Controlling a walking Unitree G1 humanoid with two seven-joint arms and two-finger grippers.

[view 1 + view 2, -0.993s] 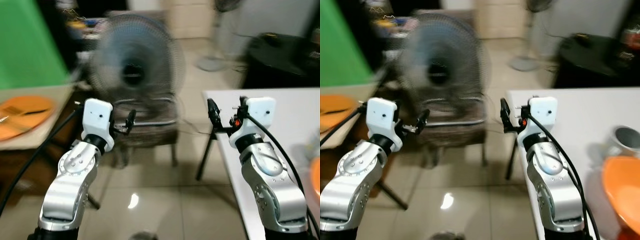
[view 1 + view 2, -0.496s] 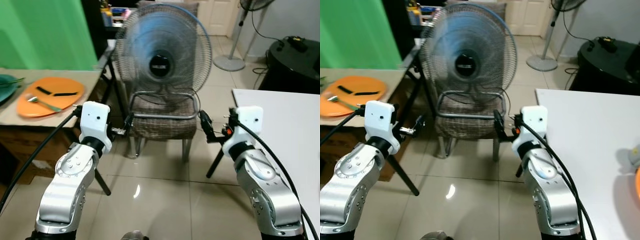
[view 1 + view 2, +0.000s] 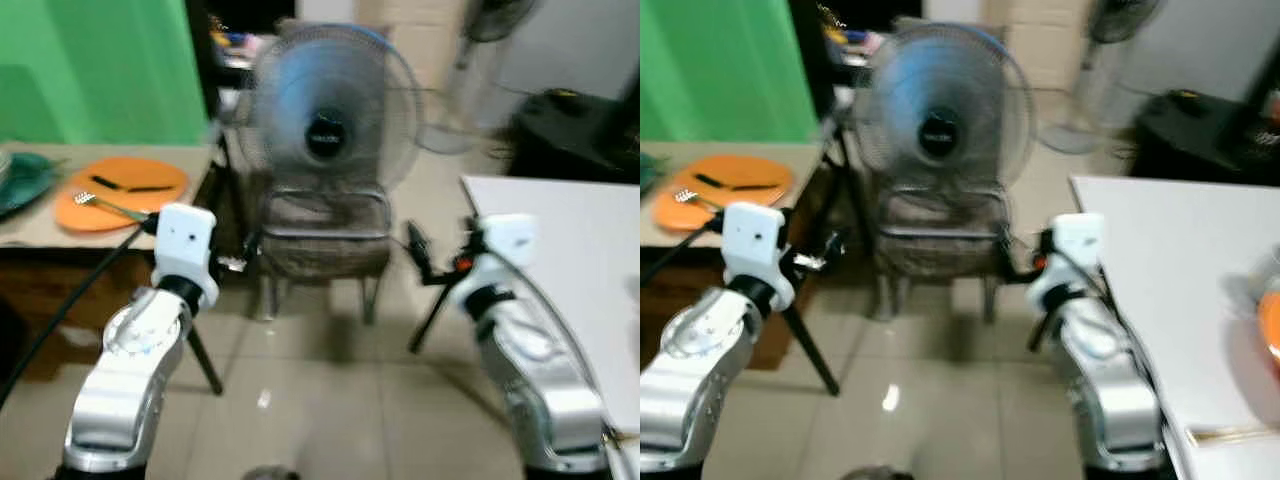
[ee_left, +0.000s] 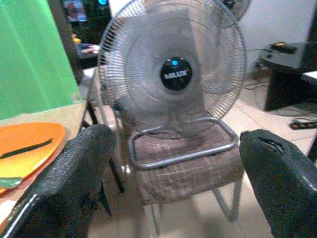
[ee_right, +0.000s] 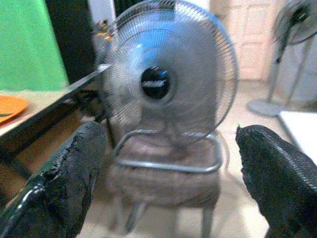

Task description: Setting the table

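Camera shifted, now blurred — both pincers (image 4: 173,183) (image 5: 168,183) gape wide before fan (image 3: 330,125) — orange plate (image 3: 120,192) on left table (image 3: 40,232).

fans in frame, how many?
2: a running fan sits on the chair straight ahead; a pedestal fan stands behind it, toward the right. Others may be hidden.

Head camera view swings left over the last second: orange plate (image 3: 118,192) with fork (image 3: 105,205) now sits fully in frame on the left table (image 3: 60,235), white table (image 3: 580,260) edges toward the right. Sharp half a second ago, picture blurs again. Both arms keep their raised pose
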